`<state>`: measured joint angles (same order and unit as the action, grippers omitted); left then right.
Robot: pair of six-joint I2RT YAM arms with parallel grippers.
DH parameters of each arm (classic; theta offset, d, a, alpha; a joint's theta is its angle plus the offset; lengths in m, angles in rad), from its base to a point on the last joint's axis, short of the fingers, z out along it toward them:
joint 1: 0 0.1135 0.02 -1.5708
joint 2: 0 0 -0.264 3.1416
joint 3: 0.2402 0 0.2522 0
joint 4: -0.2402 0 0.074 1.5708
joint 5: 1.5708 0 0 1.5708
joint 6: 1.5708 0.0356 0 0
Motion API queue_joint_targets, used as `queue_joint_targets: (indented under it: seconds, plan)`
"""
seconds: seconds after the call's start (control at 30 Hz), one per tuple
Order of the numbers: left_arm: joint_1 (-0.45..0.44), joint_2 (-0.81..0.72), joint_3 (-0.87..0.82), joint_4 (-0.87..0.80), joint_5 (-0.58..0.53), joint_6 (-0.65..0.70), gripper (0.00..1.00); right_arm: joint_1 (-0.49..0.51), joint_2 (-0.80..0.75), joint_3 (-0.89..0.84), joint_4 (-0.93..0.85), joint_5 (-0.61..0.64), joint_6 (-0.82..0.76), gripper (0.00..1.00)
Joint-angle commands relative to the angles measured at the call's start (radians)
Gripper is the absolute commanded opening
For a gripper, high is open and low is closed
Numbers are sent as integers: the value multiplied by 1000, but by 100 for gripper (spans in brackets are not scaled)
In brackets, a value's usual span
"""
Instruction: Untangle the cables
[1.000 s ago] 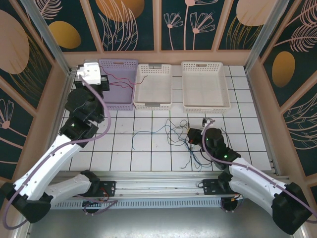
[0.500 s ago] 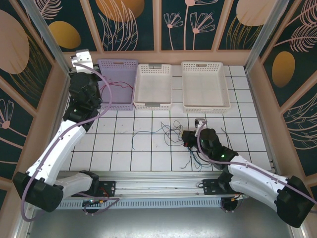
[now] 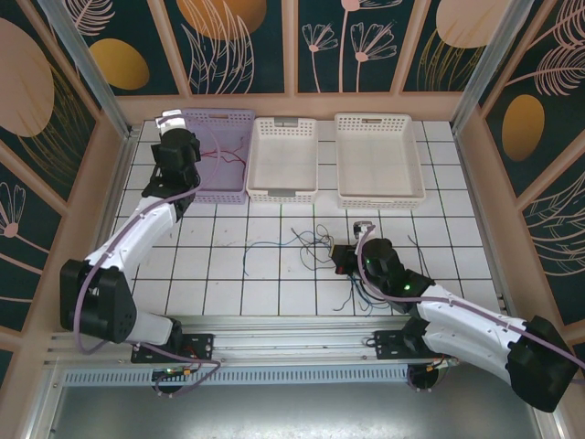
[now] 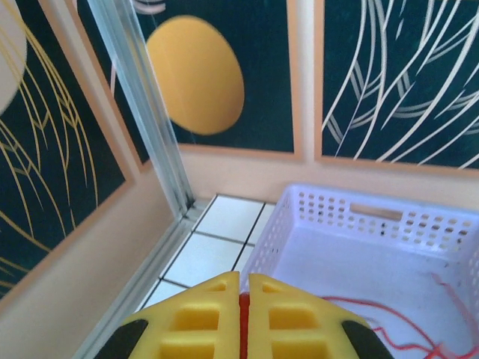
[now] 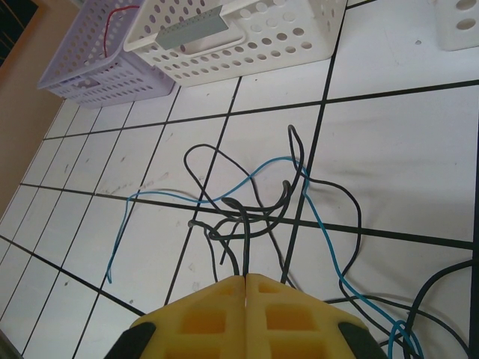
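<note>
- The tiled worktop (image 3: 457,265) carries three baskets along its far edge: a lilac basket (image 3: 219,114) at the left, then a middle white basket (image 3: 283,193) and a right white basket (image 3: 379,200).
- A loose knot of dark cable (image 5: 241,239) and blue cable (image 5: 258,172) lies mid-worktop, in front of the white baskets, with strands crossing.
- The red cable (image 4: 374,314) lies inside the lilac basket, well apart from the knot.
- My left end effector (image 4: 240,295) hangs over the lilac basket's corner, fingers pinched together on the red cable.
- My right end effector (image 5: 245,288) sits at the knot, fingers pinched together on a dark cable strand.
</note>
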<state>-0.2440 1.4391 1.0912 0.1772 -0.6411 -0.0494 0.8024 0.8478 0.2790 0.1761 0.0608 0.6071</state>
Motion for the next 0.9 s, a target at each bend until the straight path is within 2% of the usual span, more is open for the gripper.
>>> queue_joint_targets:
  seconds: [0.0,0.13,0.23,0.47,0.87]
  plan:
    - [21,14,7,-10,6,-64,0,11,-13,-17,16,5,-21,0]
    - [23,27,-22,-10,-6,-87,0,11,-14,-20,20,2,-24,0]
    - [23,57,-20,-37,26,-107,0,11,-7,-20,28,1,-24,0]
    - [23,210,86,-160,56,-157,0,13,14,-14,37,-21,-14,0]
    - [23,475,254,-276,34,-186,0,44,-10,32,-13,-41,-35,0]
